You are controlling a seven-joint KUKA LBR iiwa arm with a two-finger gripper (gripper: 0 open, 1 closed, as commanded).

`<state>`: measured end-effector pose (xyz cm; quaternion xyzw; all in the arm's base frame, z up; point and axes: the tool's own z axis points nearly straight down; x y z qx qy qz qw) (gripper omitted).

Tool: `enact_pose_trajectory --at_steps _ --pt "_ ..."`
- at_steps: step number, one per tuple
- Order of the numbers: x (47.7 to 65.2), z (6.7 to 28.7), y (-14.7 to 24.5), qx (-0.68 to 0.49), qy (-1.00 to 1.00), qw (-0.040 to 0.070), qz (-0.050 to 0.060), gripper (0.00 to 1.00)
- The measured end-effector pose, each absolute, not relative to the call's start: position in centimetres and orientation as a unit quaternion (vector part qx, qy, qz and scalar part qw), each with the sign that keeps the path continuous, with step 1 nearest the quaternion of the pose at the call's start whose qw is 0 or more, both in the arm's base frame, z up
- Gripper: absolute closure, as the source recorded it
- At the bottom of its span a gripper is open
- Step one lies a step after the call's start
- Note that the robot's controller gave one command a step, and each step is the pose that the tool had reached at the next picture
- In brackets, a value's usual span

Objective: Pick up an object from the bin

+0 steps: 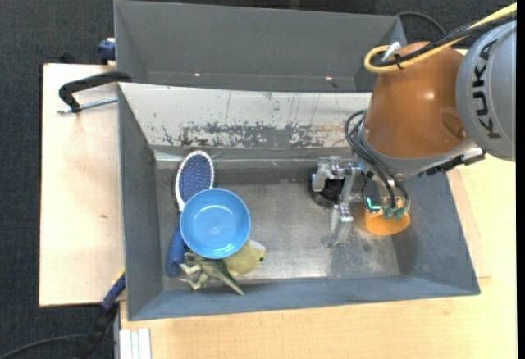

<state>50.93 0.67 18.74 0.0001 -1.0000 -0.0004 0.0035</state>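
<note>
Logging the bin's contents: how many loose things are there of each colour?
Blue: 2, a bowl and a brush
Olive-green: 2, a pale lump and a spiky toy
Orange: 1, a round thing
Black: 1, a round thing
Total: 6

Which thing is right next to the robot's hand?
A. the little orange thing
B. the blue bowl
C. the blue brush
A: the orange thing lies just beside the gripper at the right of the bin, while the blue bowl and the blue brush sit far over on the left.
</note>
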Motion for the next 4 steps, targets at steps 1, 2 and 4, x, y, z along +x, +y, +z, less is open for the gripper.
enact_pose_trajectory --at_steps 1,2,4 --pt "57.1 9.3 -3.3 0.032 -0.999 -0.001 0.000 0.00" --pt "59.3 7.5 -9.0 -0.015 -1.000 -0.008 0.001 0.00" --pt "57.4 20.5 -7.4 -0.016 -1.000 -0.007 0.000 1.00"
